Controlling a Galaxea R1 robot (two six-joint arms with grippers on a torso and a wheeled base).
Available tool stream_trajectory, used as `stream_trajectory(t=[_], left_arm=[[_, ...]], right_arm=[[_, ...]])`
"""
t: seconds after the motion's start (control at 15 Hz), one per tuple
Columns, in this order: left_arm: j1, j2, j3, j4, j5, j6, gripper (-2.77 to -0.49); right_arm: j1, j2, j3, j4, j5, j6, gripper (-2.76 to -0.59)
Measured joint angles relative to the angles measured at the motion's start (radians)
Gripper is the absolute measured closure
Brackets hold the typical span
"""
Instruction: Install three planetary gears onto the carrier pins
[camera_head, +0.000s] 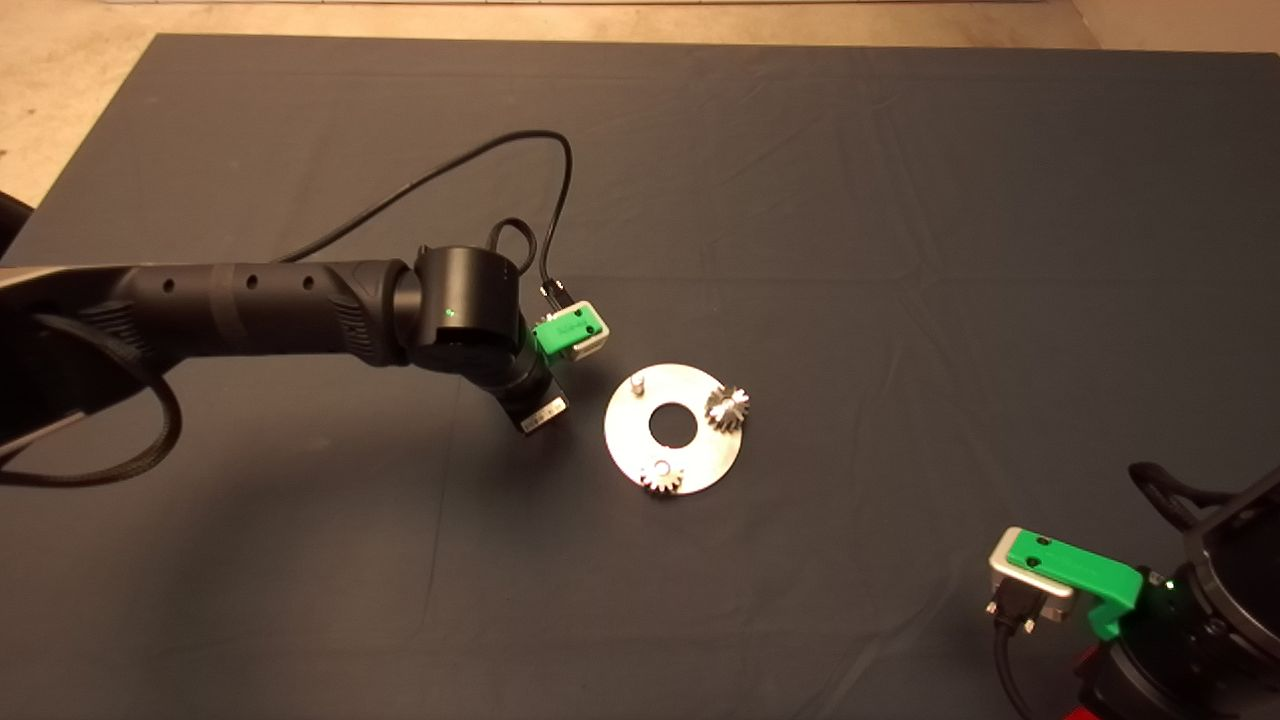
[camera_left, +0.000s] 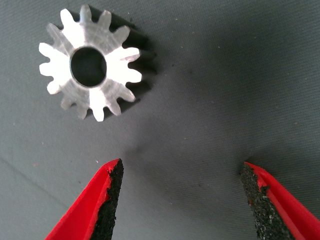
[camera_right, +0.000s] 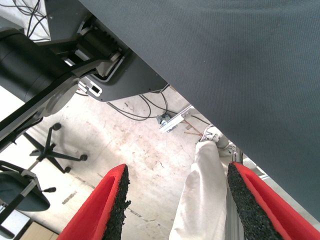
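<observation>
With two planetary gears (camera_head: 727, 406) already seated on the disc (camera_head: 625, 440), the left claw (camera_left: 182, 200) was down low, half open and empty, beside the third gear (camera_left: 92, 67) lying flat on the worktop (camera_head: 900, 250) just left of the disc, poised to grasp it for the bare pin (camera_head: 638, 383), while the right claw (camera_right: 177, 200) waited open at the near right.

Bare mat (camera_left: 210, 75) is lying all round the loose gear (camera_left: 90, 67); nothing is standing between it and the left gripper's (camera_left: 180, 200) spread fingers.

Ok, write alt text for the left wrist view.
A loose gear lies flat on the dark mat, centre hole up. The left gripper is down low beside it, its red fingers open and holding nothing.
</observation>
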Motion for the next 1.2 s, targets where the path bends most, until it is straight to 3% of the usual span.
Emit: stream_trajectory(t=[0.13, 0.33, 0.6, 0.8, 0.93, 1.07, 1.2], left_arm=[[-0.007, 0.0, -0.024, -0.023, -0.014, 0.034, -1.6], [-0.022, 0.0, -0.058, -0.041, -0.016, 0.06, -1.6], [-0.06, 0.021, -0.172, -0.112, 0.005, 0.115, -1.6], [-0.081, 0.057, -0.244, -0.146, 0.013, 0.14, -1.6], [-0.1, 0.081, -0.274, -0.188, 0.012, 0.148, -1.6], [-0.118, 0.106, -0.299, -0.248, 0.012, 0.154, -1.6], [-0.129, 0.122, -0.319, -0.285, 0.011, 0.159, -1.6]], right_arm=[[0.0, 0.0, 0.0, 0.0, 0.0, 0.0, -1.44], [-0.003, 0.001, 0.0, 0.0, 0.0, 0.0, -1.44], [-0.006, 0.006, 0.0, 0.0, 0.0, 0.0, -1.44], [-0.006, 0.006, 0.0, 0.0, 0.0, 0.0, -1.44], [-0.006, 0.006, 0.0, 0.0, 0.0, 0.0, -1.44], [-0.006, 0.006, -0.003, 0.0, 0.0, -0.001, -1.44], [-0.006, 0.006, -0.012, 0.0, 0.0, -0.001, -1.44]])
